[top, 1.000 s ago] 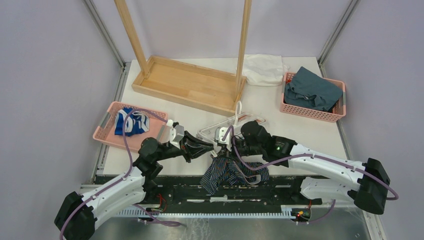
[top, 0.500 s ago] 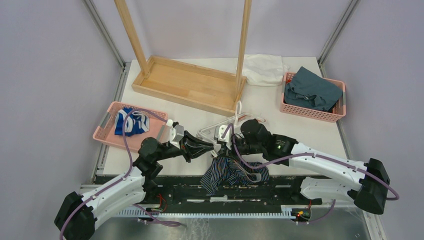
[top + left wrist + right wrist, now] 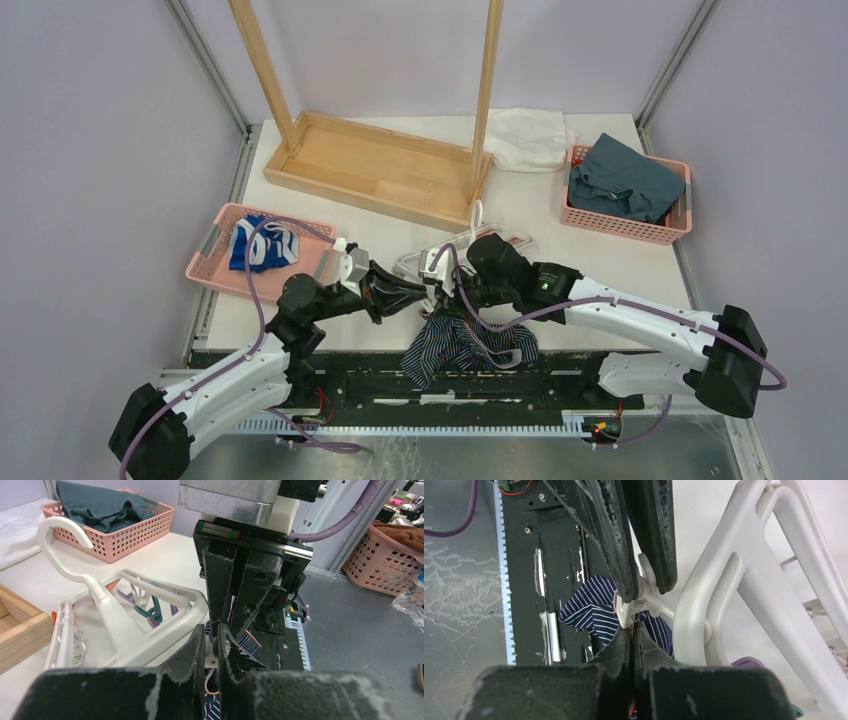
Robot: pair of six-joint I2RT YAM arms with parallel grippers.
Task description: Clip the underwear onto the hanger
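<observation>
**Clipping stage, read left to right; places are given relative to the white plastic rectangular drying hanger (image 3: 729,570) with its top hook.**

- **Far left of the hanger:** a pink perforated plastic basket (image 3: 205,255) holds a bright blue-and-white garment (image 3: 262,245), set apart from the work.
- **Near left corner of the hanger:** my left gripper (image 3: 212,647) is clamped on a small white plastic clothespin clip (image 3: 644,587) that dangles from the frame. I judge the squeeze is there to spread the clip's mouth.
- **Same corner, directly opposite:** my right gripper (image 3: 631,630) has its jaws pressed together on the orange-trimmed edge of the dark navy pinstriped fabric underwear (image 3: 460,345). It presents that edge just under the clip.
- **Near side of the hanger:** the rest of the underwear droops over the near edge of the white table (image 3: 600,250), so its own weight draws the pinched edge straight. I cannot tell whether any cloth sits inside the clip's mouth.
- **Behind the hanger:** the tall wooden rack (image 3: 380,165).
- **Far right of the hanger:** a second pink basket (image 3: 620,228) holds plain teal cloth (image 3: 625,180), also out of the way.
</observation>
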